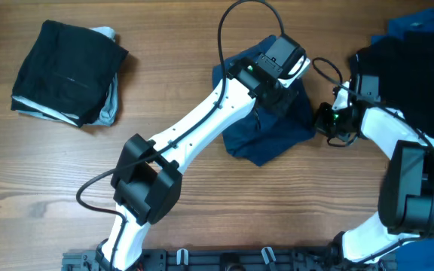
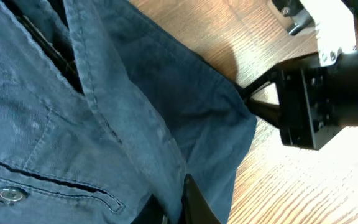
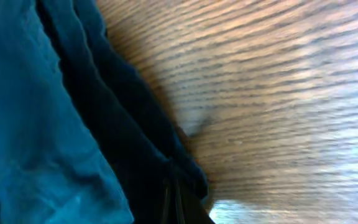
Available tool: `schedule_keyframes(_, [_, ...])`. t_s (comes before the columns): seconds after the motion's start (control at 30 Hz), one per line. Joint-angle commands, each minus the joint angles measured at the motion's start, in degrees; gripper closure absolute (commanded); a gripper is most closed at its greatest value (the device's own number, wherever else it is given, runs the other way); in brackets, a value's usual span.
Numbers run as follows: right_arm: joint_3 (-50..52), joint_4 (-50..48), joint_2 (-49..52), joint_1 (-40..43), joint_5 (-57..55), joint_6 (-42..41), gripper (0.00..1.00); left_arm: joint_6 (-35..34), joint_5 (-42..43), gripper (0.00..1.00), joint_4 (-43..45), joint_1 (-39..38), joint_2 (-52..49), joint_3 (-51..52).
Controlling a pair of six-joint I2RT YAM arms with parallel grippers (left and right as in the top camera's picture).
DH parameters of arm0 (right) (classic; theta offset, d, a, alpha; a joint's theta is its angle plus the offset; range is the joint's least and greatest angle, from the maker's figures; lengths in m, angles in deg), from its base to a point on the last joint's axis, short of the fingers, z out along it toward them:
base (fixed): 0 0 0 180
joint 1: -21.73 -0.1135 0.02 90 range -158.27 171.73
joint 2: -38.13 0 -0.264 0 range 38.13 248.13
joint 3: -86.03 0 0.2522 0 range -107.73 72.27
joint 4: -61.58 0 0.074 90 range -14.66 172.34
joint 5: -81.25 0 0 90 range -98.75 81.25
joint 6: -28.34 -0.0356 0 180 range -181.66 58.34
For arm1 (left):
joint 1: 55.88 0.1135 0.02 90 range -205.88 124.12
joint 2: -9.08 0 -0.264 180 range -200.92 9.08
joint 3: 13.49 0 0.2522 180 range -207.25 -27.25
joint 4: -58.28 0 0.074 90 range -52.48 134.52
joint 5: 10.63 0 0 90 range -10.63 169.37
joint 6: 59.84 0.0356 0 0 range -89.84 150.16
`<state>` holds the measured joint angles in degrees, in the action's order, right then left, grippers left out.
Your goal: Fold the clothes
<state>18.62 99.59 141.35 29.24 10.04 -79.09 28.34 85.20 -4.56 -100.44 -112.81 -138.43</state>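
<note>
Overhead: navy denim garment (image 1: pixel 266 139) lies crumpled mid-worktop (image 1: pixel 202 45). Right gripper (image 2: pixel 246 98) jaws narrowed to a pinch on its hem. Left gripper (image 2: pixel 182 208) hovers over the cloth, jaws mostly cut off, gap unreadable. Right wrist view blurred.

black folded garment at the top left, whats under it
A pale blue garment shows under the black folded garment along its right and lower edges; the rest of it, and anything else beneath, is covered.

Wooden table (image 1: pixel 36 188) under navy garment (image 1: pixel 273 141), folded black stack (image 1: pixel 66 68).
</note>
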Motion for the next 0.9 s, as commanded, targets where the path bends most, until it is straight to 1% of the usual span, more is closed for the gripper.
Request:
schedule_keyframes(0.0, [3.56, -1.14, 2.86, -0.68, 1.6, -0.57, 0.96, -0.59, 0.48, 0.92, 1.62, 0.31, -0.07, -1.18])
schedule_keyframes(0.03, [3.56, -1.36, 2.86, -0.68, 0.96, -0.66, 0.96, -0.59, 0.48, 0.92, 2.03, 0.39, -0.09, -1.18])
schedule_keyframes(0.07, [3.34, -1.62, 2.86, -0.68, 0.52, -0.68, 0.96, -0.59, 0.5, 0.85, 2.64, 0.44, -0.17, -1.18])
schedule_keyframes(0.1, [3.02, -1.68, 2.84, -0.68, 0.02, -0.7, 0.96, -0.59, 0.52, 0.83, 2.93, 0.42, -0.17, -1.18])
schedule_keyframes(0.2, [1.01, -0.48, 2.51, -0.68, -2.05, -0.72, 0.96, -2.32, 0.72, 0.86, 4.07, 0.44, -0.17, -1.18])
schedule_keyframes(0.27, [-1.33, 1.62, 2.34, -0.68, -2.27, -0.55, 0.96, -2.54, 0.68, 0.85, 5.75, 0.48, -0.17, -1.18])
schedule_keyframes(0.3, [-3.15, 3.54, 1.75, -0.55, -3.17, 0.02, 0.96, -2.54, -0.44, 0.81, 6.97, 0.68, -0.17, -1.18])
schedule_keyframes(0.33, [-5.68, 6.16, 0.63, -0.26, -5.25, 1.6, 0.94, -3.17, -2.71, 0.7, 7.61, 1.42, -0.15, -1.22])
schedule_keyframes(0.37, [-8.17, 8.87, -0.66, 0.0, -7.3, 2.97, 0.89, -4.0, -3.78, 0.7, 7.52, 2.34, -0.13, -1.31])
schedule_keyframes(0.4, [-11.5, 12.48, -2.27, 0.17, -8.96, 5.53, 0.85, -6.23, -4.0, 0.69, 7.06, 3.89, -0.13, -1.31])
schedule_keyframes(0.47, [-16.81, 18.38, -5.49, 0.17, -8.35, 6.78, 0.82, -10.29, -4.0, 0.71, 5.97, 7.06, -0.15, -1.29])
schedule_keyframes(0.5, [-18.01, 19.43, -7.23, 0.17, -4.42, 6.99, 0.82, -11.15, -4.0, 0.71, 5.55, 8.92, -0.15, -1.29])
schedule_keyframes(0.53, [-18.08, 19.47, -8.44, 0.17, -1.09, 7.72, 0.85, -11.15, -4.0, 0.71, 5.33, 10.27, -0.17, -1.29])
schedule_keyframes(0.57, [-18.1, 19.76, -9.57, 0.17, 5.99, 11.69, 0.9, -11.13, -3.98, 0.71, 4.81, 12.5, -0.17, -1.29])
schedule_keyframes(0.6, [-18.08, 20.39, -9.7, 0.17, 12.87, 14.67, 0.94, -11.08, -3.96, 0.73, 4.15, 13.92, -0.17, -1.29])
schedule_keyframes(0.63, [-18.08, 20.92, -9.68, 0.17, 17.0, 16.7, 0.96, -11.08, -3.93, 0.75, 3.19, 15.02, -0.17, -1.29])
schedule_keyframes(0.67, [-17.97, 21.94, -9.68, -0.02, 22.47, 21.09, 0.96, -11.04, -3.93, 0.8, 2.08, 16.31, -0.72, -1.11])
schedule_keyframes(0.73, [-17.79, 21.88, -9.44, -0.74, 23.04, 22.4, 0.96, -10.99, -3.3, 0.83, 2.05, 16.9, -2.56, -1.01])
schedule_keyframes(0.8, [-17.05, 20.76, -8.63, -1.66, 23.08, 23.37, 0.96, -10.6, -0.07, 0.84, 3.06, 16.85, -5.99, -0.96])
schedule_keyframes(0.87, [-14.71, 17.64, -6.82, -3.26, 22.23, 23.37, 0.96, -10.67, 3.1, 0.84, 4.96, 16.76, -9.31, -0.96])
